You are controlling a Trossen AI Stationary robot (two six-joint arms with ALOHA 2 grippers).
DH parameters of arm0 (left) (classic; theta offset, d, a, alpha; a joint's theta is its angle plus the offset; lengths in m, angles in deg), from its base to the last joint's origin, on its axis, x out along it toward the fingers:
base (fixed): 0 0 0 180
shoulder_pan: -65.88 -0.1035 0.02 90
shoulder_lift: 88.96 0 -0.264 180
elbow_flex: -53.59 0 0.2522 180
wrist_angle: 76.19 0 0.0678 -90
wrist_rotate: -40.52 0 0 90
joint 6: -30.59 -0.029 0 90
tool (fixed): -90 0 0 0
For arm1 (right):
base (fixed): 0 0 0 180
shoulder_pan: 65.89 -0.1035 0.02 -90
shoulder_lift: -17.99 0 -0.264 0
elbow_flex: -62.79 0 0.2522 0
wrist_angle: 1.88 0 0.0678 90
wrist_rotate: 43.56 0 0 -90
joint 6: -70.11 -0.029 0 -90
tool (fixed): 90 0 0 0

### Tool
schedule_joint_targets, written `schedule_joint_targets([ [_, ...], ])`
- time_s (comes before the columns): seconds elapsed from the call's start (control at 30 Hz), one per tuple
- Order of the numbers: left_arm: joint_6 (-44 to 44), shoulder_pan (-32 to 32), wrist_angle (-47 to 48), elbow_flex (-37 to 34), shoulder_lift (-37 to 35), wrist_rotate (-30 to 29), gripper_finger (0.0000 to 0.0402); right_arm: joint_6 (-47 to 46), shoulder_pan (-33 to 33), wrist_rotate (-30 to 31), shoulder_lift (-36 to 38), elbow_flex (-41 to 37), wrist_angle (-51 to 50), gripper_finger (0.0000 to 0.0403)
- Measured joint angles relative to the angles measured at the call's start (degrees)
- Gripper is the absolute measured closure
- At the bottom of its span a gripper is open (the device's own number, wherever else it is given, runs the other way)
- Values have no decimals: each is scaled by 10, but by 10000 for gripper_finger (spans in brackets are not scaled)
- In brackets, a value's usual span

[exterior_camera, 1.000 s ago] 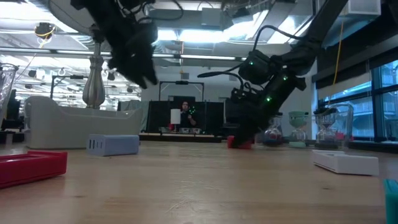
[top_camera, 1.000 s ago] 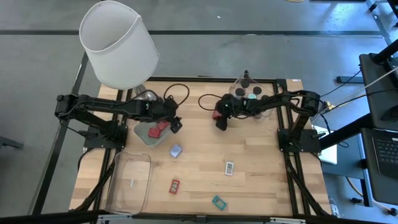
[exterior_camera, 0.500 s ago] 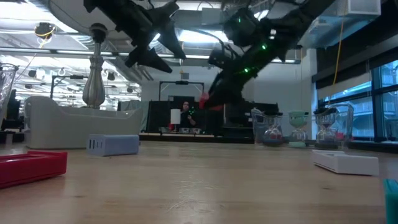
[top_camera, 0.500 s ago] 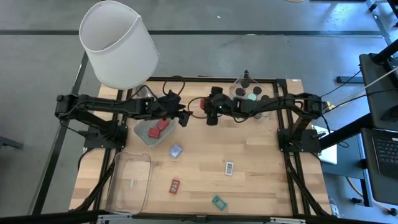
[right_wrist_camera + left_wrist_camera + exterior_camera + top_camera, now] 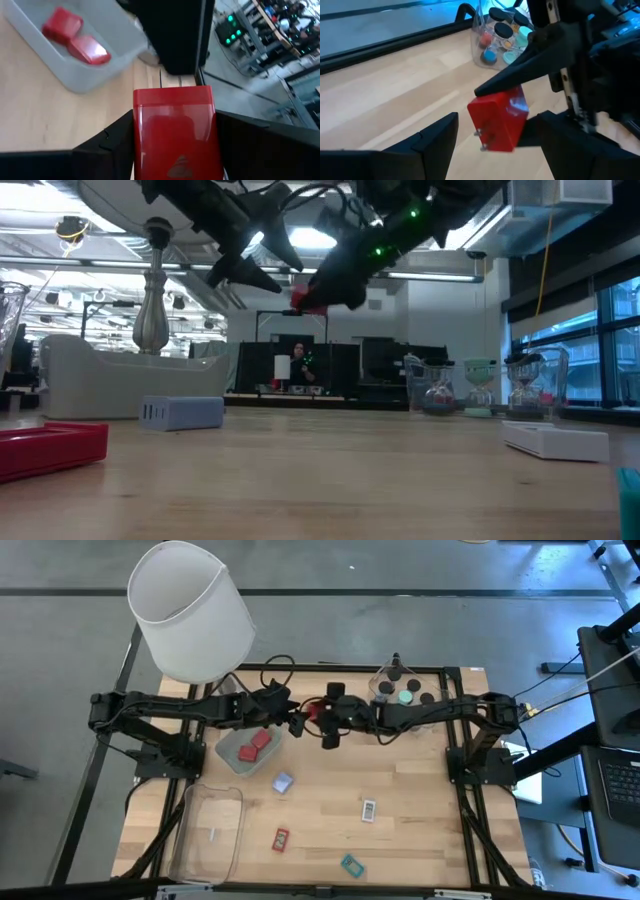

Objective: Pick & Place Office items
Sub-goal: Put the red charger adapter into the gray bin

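A red block is held high above the table's far middle by my right gripper, which reaches in from the right; it also shows in the low view. My left gripper is open and faces it from the left. In the left wrist view the block hangs just ahead of the gap between the open fingers, and no touch shows. Two red blocks lie in a grey tray. Dark caps sit in a clear jar. My right gripper pinches the red block by two opposite faces between its two fingers. The fingers lie about level and come from the table's right. The block is lifted well clear of the table, its free end toward my left gripper.
A blue-grey piece, a white-labelled piece, a small red piece and a teal piece lie on the wood. A clear tray stands near left. A white-shaded lamp stands far left. A black rail runs along the far edge.
My right gripper has lifted the red block off the table beside the jar and carried it up and toward the table's left. My left gripper has risen from above the grey tray and moved right toward the block, turning to about level.
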State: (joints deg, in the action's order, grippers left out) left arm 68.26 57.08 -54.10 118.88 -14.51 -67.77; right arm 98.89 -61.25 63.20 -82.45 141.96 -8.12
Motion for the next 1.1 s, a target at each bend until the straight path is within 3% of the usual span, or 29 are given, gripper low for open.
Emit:
schedule_joint_targets([
  [0.57,35,0,-13,0,0,39,141,25,0,-29,1,40,2,192],
  [0.93,60,-1,-23,-1,0,51,251,36,-4,-22,2,40,2,192],
  [1.1,72,-1,-25,-1,0,52,272,36,-11,-2,2,40,1,172],
])
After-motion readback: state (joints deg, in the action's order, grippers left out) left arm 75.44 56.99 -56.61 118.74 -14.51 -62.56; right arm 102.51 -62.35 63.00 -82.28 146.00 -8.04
